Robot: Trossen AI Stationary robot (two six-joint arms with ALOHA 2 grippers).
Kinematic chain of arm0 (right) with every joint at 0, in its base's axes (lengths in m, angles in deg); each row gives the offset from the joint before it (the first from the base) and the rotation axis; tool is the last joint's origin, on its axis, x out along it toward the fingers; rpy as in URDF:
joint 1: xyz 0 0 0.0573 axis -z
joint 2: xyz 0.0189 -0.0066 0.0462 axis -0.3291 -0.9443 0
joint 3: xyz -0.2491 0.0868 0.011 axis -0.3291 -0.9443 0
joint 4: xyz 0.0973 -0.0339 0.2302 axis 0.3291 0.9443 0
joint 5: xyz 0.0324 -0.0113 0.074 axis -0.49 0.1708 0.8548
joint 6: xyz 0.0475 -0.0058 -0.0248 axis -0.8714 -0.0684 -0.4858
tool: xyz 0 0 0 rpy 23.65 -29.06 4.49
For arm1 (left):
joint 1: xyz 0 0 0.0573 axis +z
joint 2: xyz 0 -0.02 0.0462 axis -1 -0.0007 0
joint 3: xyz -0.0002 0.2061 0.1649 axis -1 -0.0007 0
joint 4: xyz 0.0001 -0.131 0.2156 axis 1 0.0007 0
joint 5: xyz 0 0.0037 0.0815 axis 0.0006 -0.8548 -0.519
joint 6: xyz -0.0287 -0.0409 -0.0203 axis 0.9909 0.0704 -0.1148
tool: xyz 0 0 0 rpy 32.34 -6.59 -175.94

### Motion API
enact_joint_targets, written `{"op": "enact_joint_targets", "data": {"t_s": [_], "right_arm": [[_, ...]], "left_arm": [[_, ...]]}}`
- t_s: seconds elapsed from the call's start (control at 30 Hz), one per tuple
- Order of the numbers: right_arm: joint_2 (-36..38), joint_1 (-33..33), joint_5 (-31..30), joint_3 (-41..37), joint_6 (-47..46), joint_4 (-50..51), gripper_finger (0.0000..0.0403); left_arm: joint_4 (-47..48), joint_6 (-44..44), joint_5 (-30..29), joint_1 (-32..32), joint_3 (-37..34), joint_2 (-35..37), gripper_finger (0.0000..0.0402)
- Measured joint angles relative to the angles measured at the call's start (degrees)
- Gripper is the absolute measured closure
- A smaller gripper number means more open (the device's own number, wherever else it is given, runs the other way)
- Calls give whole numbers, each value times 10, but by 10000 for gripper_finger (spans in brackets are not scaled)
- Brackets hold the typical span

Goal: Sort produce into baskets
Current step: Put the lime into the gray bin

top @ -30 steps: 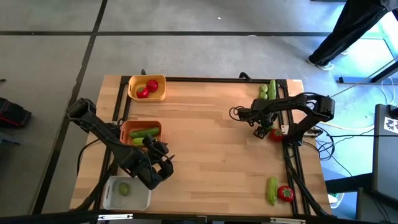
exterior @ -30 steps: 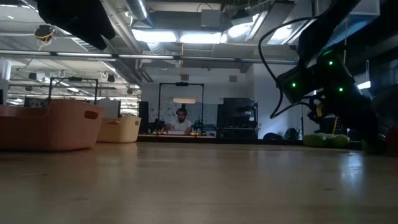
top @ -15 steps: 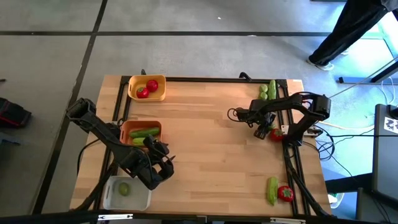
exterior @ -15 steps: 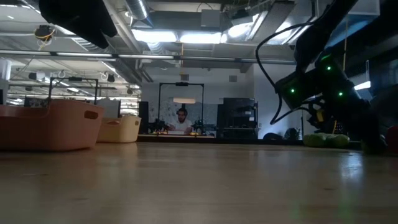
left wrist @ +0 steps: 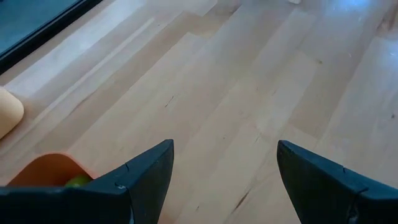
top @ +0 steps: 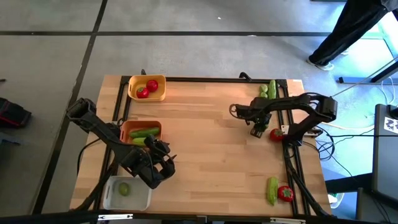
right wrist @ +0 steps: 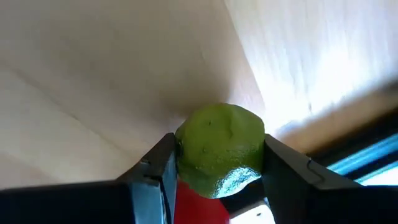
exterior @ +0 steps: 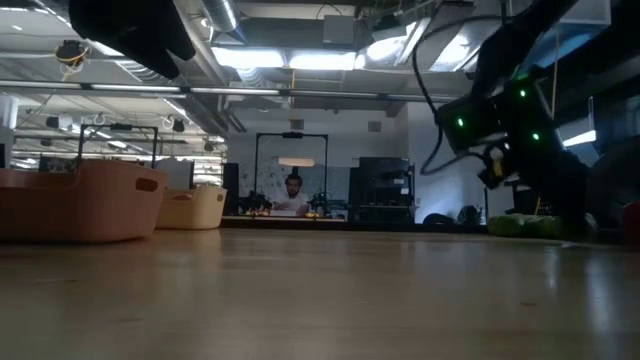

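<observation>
My right gripper [top: 256, 130] is shut on a pale-green lime [right wrist: 219, 149] above the right half of the table, just left of a red tomato [top: 275, 134] that lies on the wood. It also shows in the low view [exterior: 497, 168]. My left gripper [top: 159, 165] is open and empty, between the orange basket [top: 141, 132], which holds cucumbers, and the white basket [top: 126, 193], which holds a lime. Its fingers are wide apart in the left wrist view [left wrist: 224, 168]. The yellow basket [top: 147, 88] at the far left holds tomatoes. My right gripper pinches the lime by two opposite sides [right wrist: 184, 152] between its two fingers [right wrist: 155, 171]. The fingers come from above, pointing down. In the low view the gripper is just above the table top. A red piece [right wrist: 199, 200] shows past the lime.
A cucumber [top: 272, 88] and two limes [top: 263, 92] lie at the far right edge. Another cucumber [top: 272, 190] and a tomato [top: 285, 193] lie at the near right corner. Bare wood fills the middle [top: 205, 149]. A person stands beyond the far right corner [top: 348, 31].
My right gripper has gone a little toward the table's left edge, away from the red tomato, which stays on the wood.
</observation>
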Motion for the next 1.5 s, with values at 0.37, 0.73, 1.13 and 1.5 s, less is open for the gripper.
{"op": "enact_joint_targets", "data": {"t_s": [0.37, 0.73, 1.13, 1.5], "right_arm": [[105, 0, 104, 9, 32, -146, 240], [145, -5, 213, 9, 32, -273, 240], [145, -108, 218, 9, 32, -416, 240], [145, -194, 218, 8, 31, -562, 240]], "left_arm": [[-51, -51, -30, 28, 0, 0, 123], [-221, -277, -38, 63, 0, 0, 123], [-359, -527, -13, 112, 0, -37, 123], [-498, -701, -4, 139, 0, -95, 123]]}}
